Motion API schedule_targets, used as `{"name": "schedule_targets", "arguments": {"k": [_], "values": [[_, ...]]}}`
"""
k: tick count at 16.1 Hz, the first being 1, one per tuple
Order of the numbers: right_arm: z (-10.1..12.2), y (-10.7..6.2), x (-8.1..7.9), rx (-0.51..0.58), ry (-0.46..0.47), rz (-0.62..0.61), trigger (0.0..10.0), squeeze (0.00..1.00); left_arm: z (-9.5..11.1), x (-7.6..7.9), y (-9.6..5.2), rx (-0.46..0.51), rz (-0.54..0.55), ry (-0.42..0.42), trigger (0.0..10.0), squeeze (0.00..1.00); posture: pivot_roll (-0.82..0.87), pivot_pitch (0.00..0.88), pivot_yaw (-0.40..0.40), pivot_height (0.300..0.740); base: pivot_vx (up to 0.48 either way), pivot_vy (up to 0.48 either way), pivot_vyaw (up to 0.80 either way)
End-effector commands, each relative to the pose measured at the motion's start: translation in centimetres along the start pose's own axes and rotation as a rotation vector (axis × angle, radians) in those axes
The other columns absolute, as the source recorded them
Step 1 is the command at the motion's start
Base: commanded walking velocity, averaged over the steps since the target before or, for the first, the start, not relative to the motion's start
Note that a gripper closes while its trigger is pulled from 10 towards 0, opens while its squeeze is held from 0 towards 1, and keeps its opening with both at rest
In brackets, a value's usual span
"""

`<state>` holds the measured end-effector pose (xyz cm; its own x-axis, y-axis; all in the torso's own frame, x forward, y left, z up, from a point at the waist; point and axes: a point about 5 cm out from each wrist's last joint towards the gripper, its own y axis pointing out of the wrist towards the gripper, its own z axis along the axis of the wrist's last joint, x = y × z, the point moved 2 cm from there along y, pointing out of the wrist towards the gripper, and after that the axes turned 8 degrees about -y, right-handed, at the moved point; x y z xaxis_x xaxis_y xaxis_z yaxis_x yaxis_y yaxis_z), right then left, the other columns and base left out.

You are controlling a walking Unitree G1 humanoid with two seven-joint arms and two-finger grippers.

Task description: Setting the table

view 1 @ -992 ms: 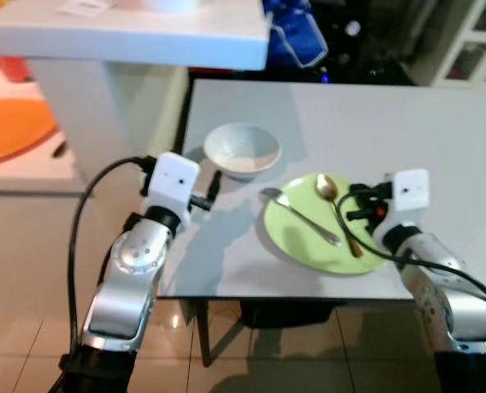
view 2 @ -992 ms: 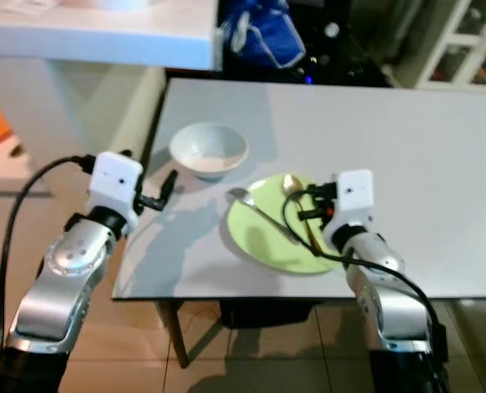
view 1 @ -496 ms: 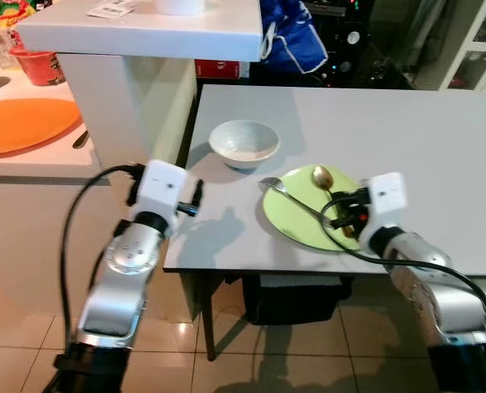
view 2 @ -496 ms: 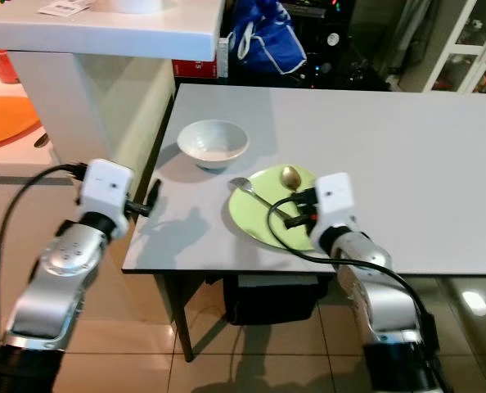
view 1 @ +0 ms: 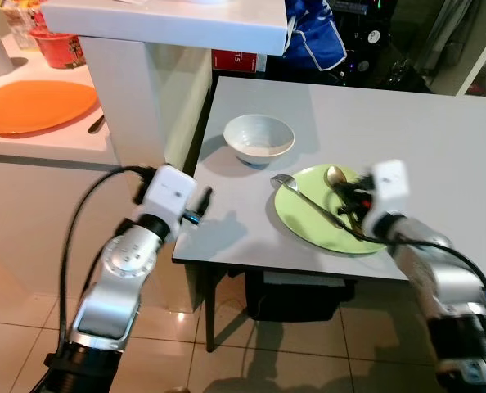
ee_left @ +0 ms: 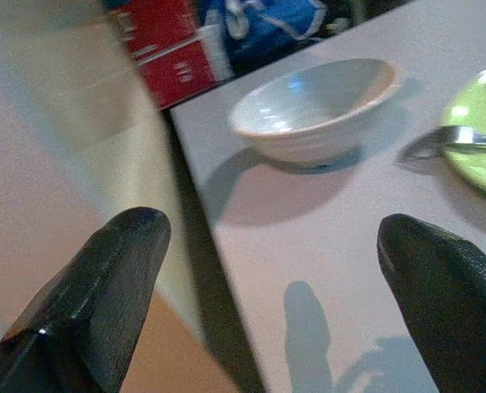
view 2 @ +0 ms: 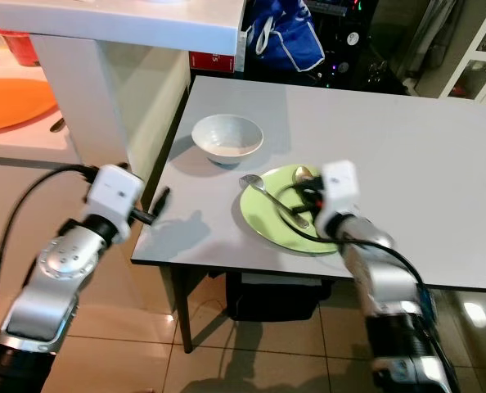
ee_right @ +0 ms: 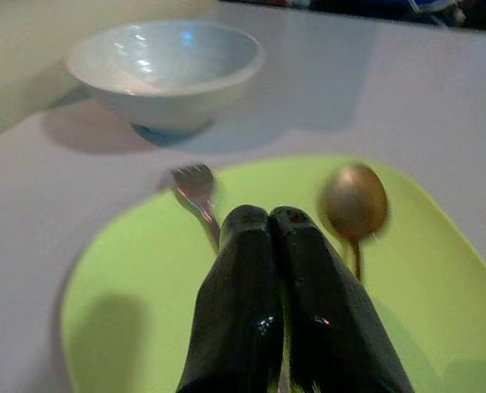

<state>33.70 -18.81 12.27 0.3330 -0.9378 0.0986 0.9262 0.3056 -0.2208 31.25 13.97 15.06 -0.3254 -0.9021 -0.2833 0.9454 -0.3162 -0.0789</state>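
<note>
On green plate point(view 1: 308, 221), gold spoon point(view 1: 335, 175)

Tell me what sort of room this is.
Probably a home dining area beside a kitchen: a grey table laid with a white ceramic bowl and a green plate, next to a white counter holding an orange plate.

Fork point(view 1: 304, 199) and gold spoon point(view 1: 338, 184) lie on green plate point(view 1: 308, 229) beside white bowl point(view 1: 259, 138).
</note>
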Motion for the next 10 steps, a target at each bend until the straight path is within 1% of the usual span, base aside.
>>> {"name": "schedule_targets", "arguments": {"k": [1,2,3,4,5,6,7,8,9,10], "values": [[-0.1,-0.3,0.7,0.008,0.028,-0.01,10.0,0.69,0.6,0.3,-0.3,0.021,-0.027,-0.005,10.0,0.0,0.02,0.0,-0.012,0.74,0.0,0.0,0.0],[-0.5,0.6,1.5,0.008,0.055,-0.017,10.0,1.0,0.3,-0.1,-1.2,0.013,-0.012,-0.035,10.0,0.0,0.04,0.0,-0.034,0.74,0.0,0.0,0.0],[-0.5,0.8,1.6,0.014,0.065,-0.015,10.0,1.0,0.3,-0.1,-1.4,0.016,-0.019,-0.031,10.0,0.0,0.04,0.0,-0.041,0.74,0.0,0.0,0.0],[-0.3,1.3,1.6,0.031,0.076,0.013,10.0,1.0,0.3,-0.2,-2.0,0.03,-0.037,-0.024,10.0,0.0,0.07,0.0,-0.058,0.74,0.0,0.0,0.0],[-0.1,1.9,1.5,0.053,0.068,0.07,10.0,1.0,-0.2,-0.5,-3.4,0.024,-0.052,-0.028,10.0,0.0,0.1,0.0,-0.054,0.74,0.0,0.0,0.0],[0.2,2.3,1.7,0.056,0.061,0.089,10.0,1.0,-0.1,-0.3,-4.0,0.021,-0.082,-0.025,10.0,0.0,0.11,0.0,-0.057,0.74,0.0,0.0,0.0],[0.5,2.6,2.0,0.055,0.057,0.097,10.0,1.0,0.0,-0.2,-4.3,0.025,-0.096,-0.019,10.0,0.0,0.13,0.0,-0.057,0.74,0.0,0.0,0.0],[1.1,3.3,2.5,0.044,0.038,0.112,10.0,1.0,0.4,-0.3,-4.5,0.023,-0.105,-0.002,10.0,0.0,0.14,0.0,-0.049,0.74,0.0,0.0,0.0],[1.2,3.5,2.6,0.041,0.034,0.116,10.0,1.0,0.4,-0.4,-4.6,0.02,-0.102,0.011,10.0,0.0,0.14,0.0,-0.049,0.74,0.0,0.0,0.0],[1.4,4.0,2.6,0.005,-0.012,0.152,10.0,1.0,1.3,-0.8,-4.6,0.027,-0.103,0.014,10.0,0.0,0.16,0.0,-0.035,0.74,0.0,0.0,0.0]]}}
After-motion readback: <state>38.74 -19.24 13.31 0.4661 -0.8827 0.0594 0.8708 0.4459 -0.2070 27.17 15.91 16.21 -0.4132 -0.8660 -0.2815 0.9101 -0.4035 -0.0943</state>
